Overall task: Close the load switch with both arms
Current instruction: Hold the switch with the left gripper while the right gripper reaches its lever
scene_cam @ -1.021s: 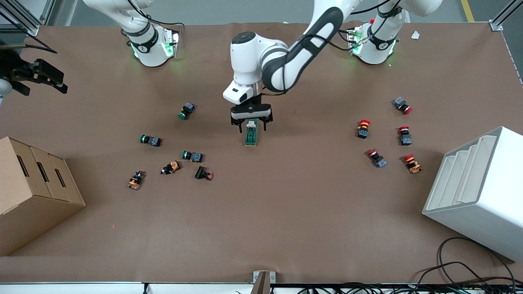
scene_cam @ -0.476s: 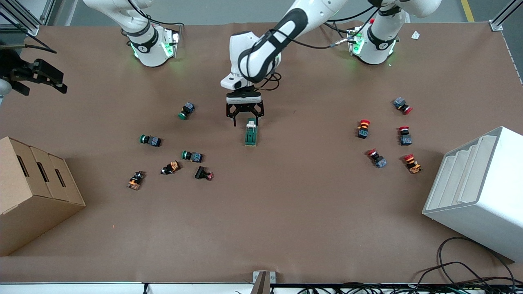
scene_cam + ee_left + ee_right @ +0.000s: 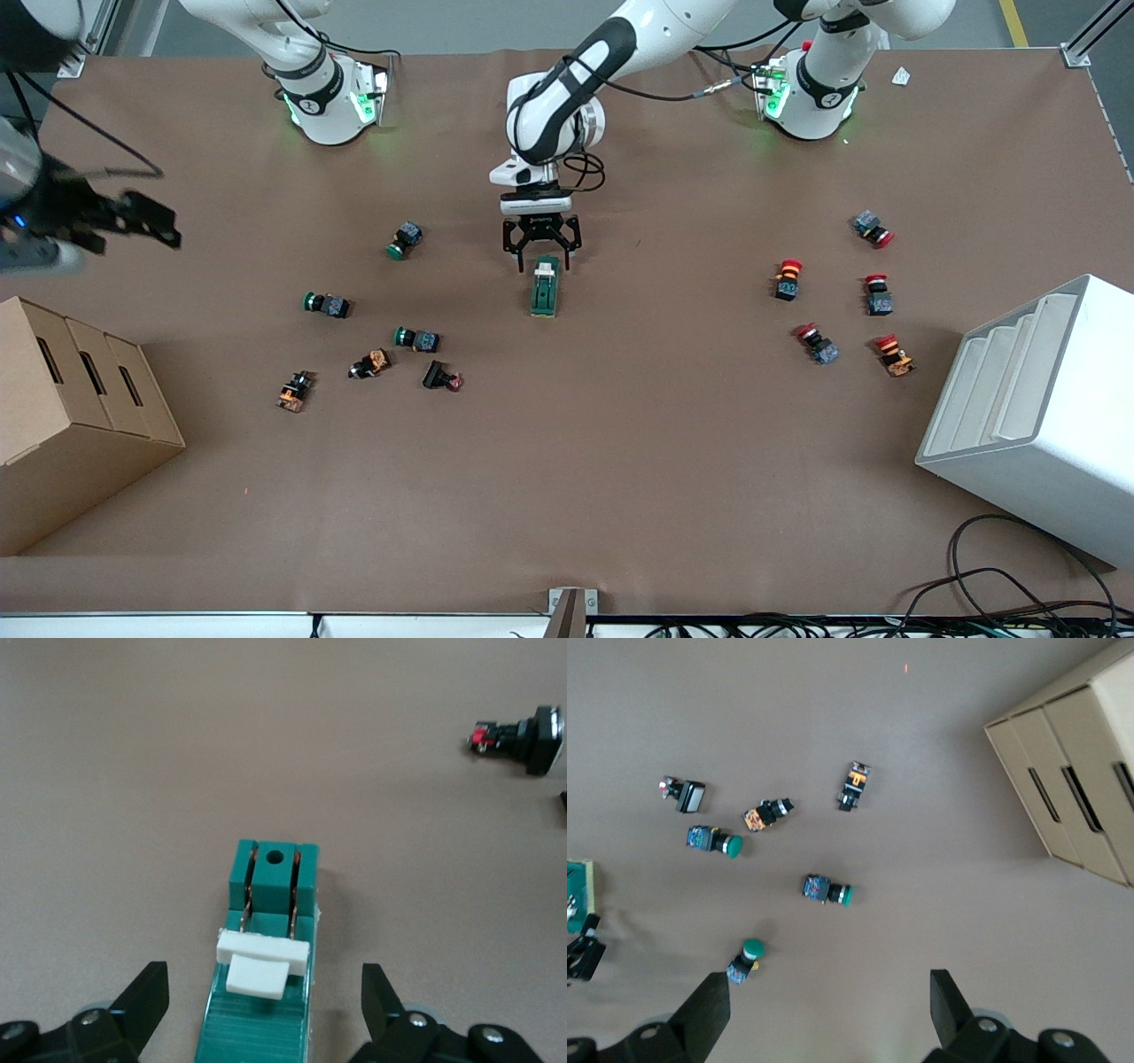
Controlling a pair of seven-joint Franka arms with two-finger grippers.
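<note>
The load switch (image 3: 544,287), a dark green block with a white lever on top, lies on the brown table near the middle. In the left wrist view it (image 3: 264,948) sits between the jaws with its white lever (image 3: 262,961) showing. My left gripper (image 3: 541,253) is open and hangs just over the end of the switch that lies farther from the front camera, touching nothing. My right gripper (image 3: 142,229) is open and empty, high over the right arm's end of the table; in the right wrist view (image 3: 828,1014) it looks down on the push buttons.
Green and orange push buttons (image 3: 416,338) lie toward the right arm's end, red ones (image 3: 788,278) toward the left arm's end. A cardboard box (image 3: 71,416) stands at the right arm's end, a white bin (image 3: 1036,425) at the left arm's end. Cables (image 3: 992,594) hang at the front edge.
My left gripper has come down toward the switch and now sits off its end. My right gripper has moved lower in the front view and toward the table's middle.
</note>
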